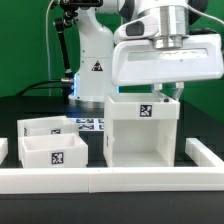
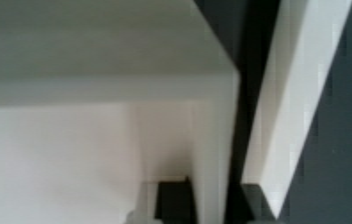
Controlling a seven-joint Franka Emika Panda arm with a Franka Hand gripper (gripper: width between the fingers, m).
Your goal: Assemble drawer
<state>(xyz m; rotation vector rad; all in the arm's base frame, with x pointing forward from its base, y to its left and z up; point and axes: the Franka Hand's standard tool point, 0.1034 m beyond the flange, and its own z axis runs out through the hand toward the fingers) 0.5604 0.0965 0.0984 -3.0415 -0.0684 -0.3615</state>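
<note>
As the gripper (image 1: pixel 172 93) hangs at the top of the housing (image 1: pixel 140 130), what we must settle is how the housing's wall lies to the jaws. In the exterior view the fingers come down at the upper rim on the exterior view's right. The bulk of the housing therefore lies below the jaws and off toward the exterior view's left — open front to the camera, tall axis upright and in line with the fingers.

In the wrist view we see a broad pale face of the housing (image 2: pixel 84 110) on one side of the jaws, then a dark gap, then a narrow white panel (image 2: pixel 306 100) on the other side. Two dark fingertips (image 2: pixel 169 200) show at the picture's edge, standing apart with pale material between them. We judge that the jaws straddle a wall of the housing, and that they pinch it rather than merely stand parted around it.

The first tray (image 1: pixel 52 152) and the second tray (image 1: pixel 42 127) sit well apart from the jaws, beyond the housing on the exterior view's left, both outside it. The drawer is not yet together, and we judge the coming move turns on that wall running between the fingers rather than across them — any lift or shove should follow that line
</note>
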